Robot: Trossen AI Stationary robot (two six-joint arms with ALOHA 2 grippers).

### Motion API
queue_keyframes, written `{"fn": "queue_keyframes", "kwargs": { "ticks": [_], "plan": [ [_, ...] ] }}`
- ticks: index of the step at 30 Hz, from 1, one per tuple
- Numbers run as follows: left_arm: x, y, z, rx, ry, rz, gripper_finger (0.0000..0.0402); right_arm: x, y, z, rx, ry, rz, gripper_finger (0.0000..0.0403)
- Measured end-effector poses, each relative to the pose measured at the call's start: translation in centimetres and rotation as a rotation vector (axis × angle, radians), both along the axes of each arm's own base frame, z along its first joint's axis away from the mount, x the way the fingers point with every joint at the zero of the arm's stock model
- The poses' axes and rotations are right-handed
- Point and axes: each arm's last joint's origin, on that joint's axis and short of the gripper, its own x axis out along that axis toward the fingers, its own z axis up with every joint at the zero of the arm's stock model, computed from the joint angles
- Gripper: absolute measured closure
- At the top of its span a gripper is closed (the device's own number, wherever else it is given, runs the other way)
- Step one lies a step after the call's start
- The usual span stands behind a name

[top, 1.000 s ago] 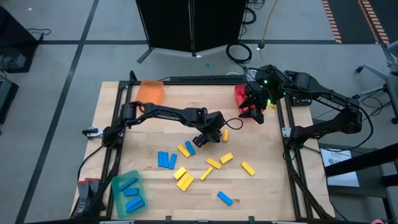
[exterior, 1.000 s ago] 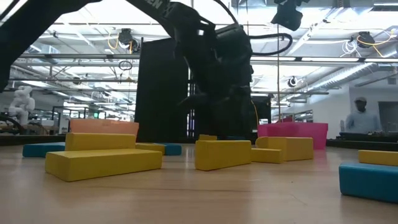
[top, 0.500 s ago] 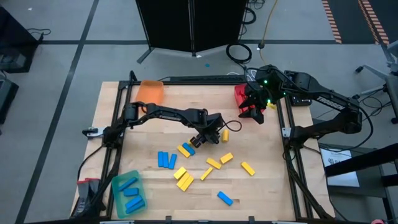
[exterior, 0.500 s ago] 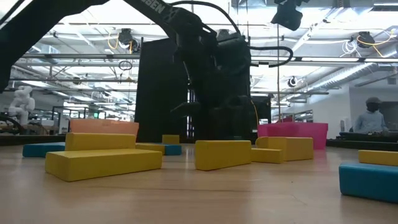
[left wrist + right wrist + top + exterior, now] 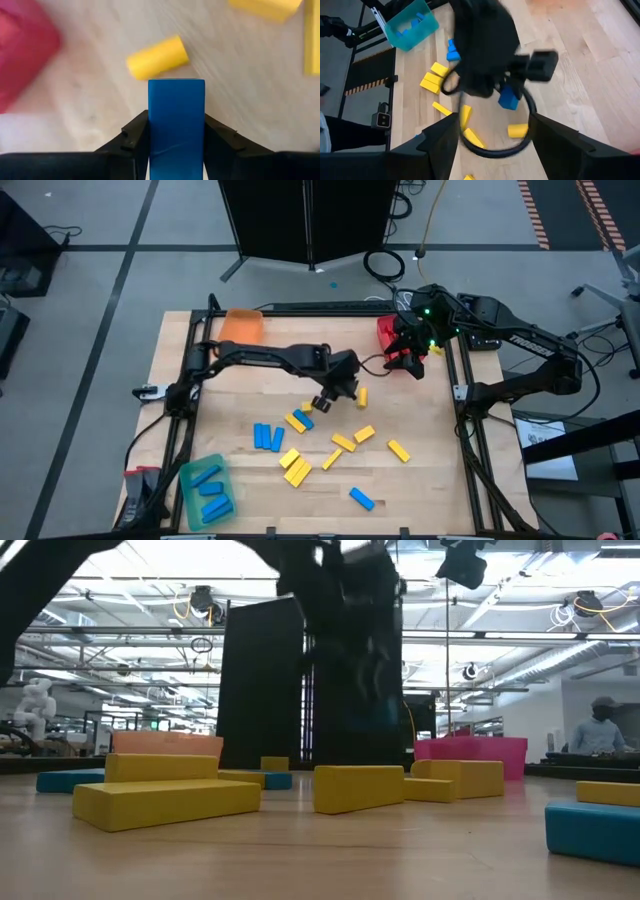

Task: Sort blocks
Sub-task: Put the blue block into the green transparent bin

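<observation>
The left gripper (image 5: 176,145) now pinches a blue block (image 5: 176,120) between its two dark fingers; in the left wrist view the block stands straight out from the jaws, above the wooden table (image 5: 240,75). A second ago this gripper was lower, over the loose blocks in the middle of the table, with its jaws wider. Now it is lifted: in the high view it hangs a little nearer the far side, and in the low view the dark arm has gone up out of the space just above the blocks.

So I judge that the pick is done and the carrying step begins. The blue block should probably go to the green tray (image 5: 205,488) at the near left corner, where other blue blocks already lie.

Several yellow and blue blocks remain on the table, so the task is far from finished.

The right gripper (image 5: 408,360) waits by the red tray (image 5: 385,332) at the far right, with its jaws spread and holding nothing.
</observation>
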Motion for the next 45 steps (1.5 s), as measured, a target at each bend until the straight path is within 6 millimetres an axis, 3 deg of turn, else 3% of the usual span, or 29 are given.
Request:
{"fn": "queue_keyframes", "kwargs": {
  "ticks": [4,10,14,17,23,28,36,45],
  "plan": [
    [-1.3,0.0,4.3,-0.030,-0.085,0.093,0.0265,0.0,0.0,0.1,-0.013,-0.010,0.011,0.0167],
    [-5.1,-0.4,10.2,-0.106,-0.142,0.257,0.0265,0.0,0.0,0.0,-0.017,-0.007,0.014,0.0167],
    [-8.3,-1.8,13.6,-0.210,-0.156,0.366,0.0265,0.0,0.0,0.0,-0.015,-0.009,0.011,0.0167],
    [-11.0,-3.5,15.0,-0.269,-0.072,0.450,0.0265,0.1,0.0,0.1,-0.016,-0.012,0.011,0.0167],
    [-15.7,-8.5,16.1,-0.330,0.132,0.597,0.0265,0.2,-0.1,0.2,-0.023,-0.033,0.009,0.0167],
    [-18.5,-13.2,16.0,-0.306,0.228,0.721,0.0265,0.4,-0.2,0.4,-0.041,-0.065,0.014,0.0167],
    [-22.5,-20.3,16.0,-0.319,0.145,0.876,0.0265,0.8,-0.3,0.9,-0.062,-0.121,0.013,0.0167],
    [-27.2,-25.4,14.9,-0.405,0.138,1.098,0.0265,0.8,-0.3,0.9,-0.063,-0.122,0.013,0.0167]
  ]
}}
